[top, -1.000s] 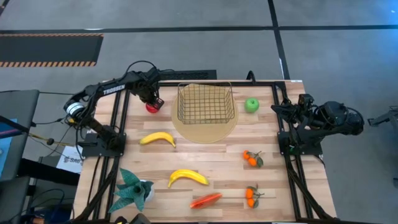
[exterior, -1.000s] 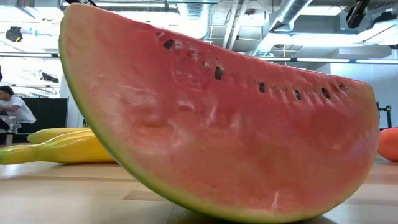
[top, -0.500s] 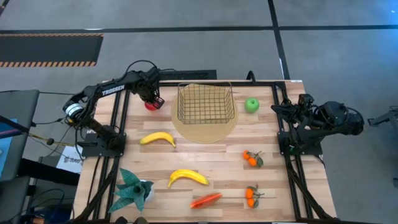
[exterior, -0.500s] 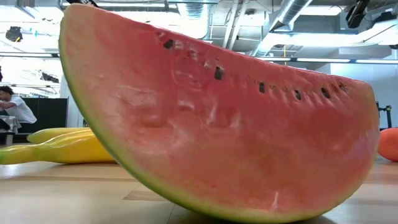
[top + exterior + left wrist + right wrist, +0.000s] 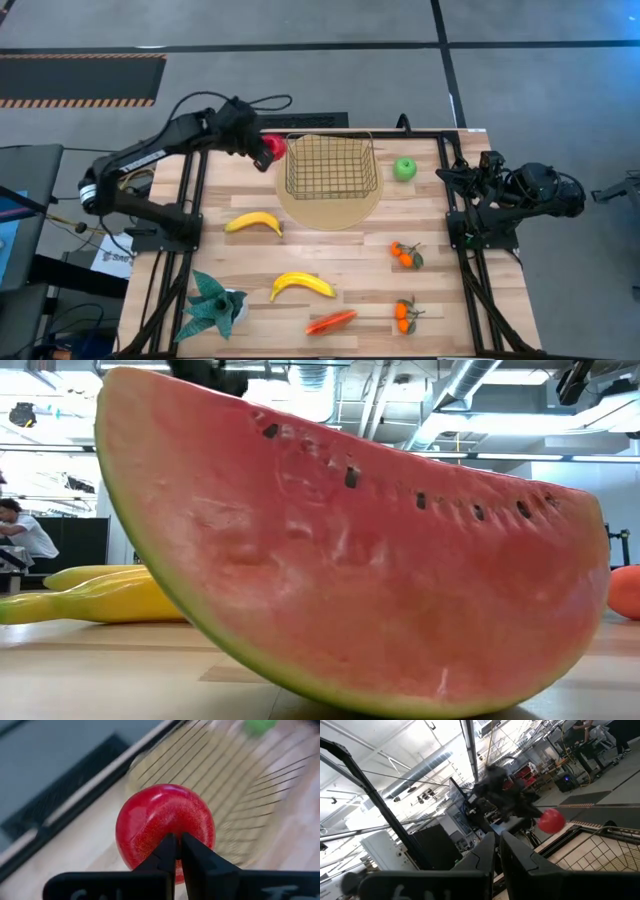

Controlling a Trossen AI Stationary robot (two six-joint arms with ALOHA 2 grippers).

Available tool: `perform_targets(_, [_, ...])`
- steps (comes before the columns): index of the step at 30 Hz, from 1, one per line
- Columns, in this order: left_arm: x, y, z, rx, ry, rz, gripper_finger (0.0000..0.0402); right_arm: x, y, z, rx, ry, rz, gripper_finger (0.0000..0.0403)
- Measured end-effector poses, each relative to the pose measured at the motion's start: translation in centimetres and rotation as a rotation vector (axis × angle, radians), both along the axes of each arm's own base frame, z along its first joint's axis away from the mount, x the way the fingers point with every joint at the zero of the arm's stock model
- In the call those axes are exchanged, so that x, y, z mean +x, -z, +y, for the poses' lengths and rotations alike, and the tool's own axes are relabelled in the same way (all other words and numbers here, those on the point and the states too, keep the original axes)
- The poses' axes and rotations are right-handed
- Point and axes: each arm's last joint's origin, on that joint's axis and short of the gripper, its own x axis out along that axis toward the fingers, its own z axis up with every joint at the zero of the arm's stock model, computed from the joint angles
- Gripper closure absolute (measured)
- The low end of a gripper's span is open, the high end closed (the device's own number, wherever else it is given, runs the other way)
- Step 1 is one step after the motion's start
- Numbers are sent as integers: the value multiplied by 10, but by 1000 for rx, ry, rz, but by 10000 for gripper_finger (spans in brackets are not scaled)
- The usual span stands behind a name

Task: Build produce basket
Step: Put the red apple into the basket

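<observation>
My left gripper [image 5: 266, 151] holds the red apple [image 5: 274, 148] in the air, just outside the gold wire basket's [image 5: 331, 165] left far corner. In the left wrist view the apple [image 5: 165, 822] fills the middle, with the blurred basket [image 5: 240, 790] beyond it. The basket stands on a round tan mat [image 5: 330, 212]. A green apple [image 5: 404, 168] lies right of the basket. Two bananas [image 5: 254, 222] [image 5: 302, 286], two tangerine clusters [image 5: 405, 254] [image 5: 404, 314] and a watermelon slice [image 5: 331, 321] lie on the table. My right gripper [image 5: 497, 851] is slightly open and waits at the table's right edge. My left gripper is shut on the red apple, its two fingertips [image 5: 170, 851] close together against the apple's near side [image 5: 172, 832]. What they pinch there is hidden by the fingers themselves. The apple is lifted clear of the table, beyond the fingertips.
A teal spiky plant [image 5: 215, 305] stands at the near left corner. In the low view a big watermelon slice [image 5: 350, 560] blocks nearly everything; a banana [image 5: 100, 598] shows behind it. A person [image 5: 20, 540] is in the room beyond. Bare wood lies between basket and bananas.
My left gripper has lifted the red apple off the table, where it lay left of the basket, and carried it up and to the right, toward the basket's left far corner. The arm has swung with it. The right arm has kept still.
</observation>
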Motion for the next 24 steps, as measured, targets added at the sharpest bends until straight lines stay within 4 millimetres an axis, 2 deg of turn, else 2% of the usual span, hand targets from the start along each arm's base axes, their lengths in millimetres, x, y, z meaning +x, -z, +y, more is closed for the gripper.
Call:
perform_targets(5, [20, -22, -30, 84, 64, -56, 401, 0, 0, 0, 0, 0, 0, 351])
perform_targets(10, [56, -13, -43, 102, 116, -55, 401, 0, 0, 0, 0, 0, 0, 351])
perform_targets(15, [98, 14, -34, 96, 157, 29, 401, 0, 0, 0, 0, 0, 0, 351])
perform_targets(24, [172, 59, -4, 71, 234, 164, 401, 0, 0, 0, -1, -2, 0, 351])
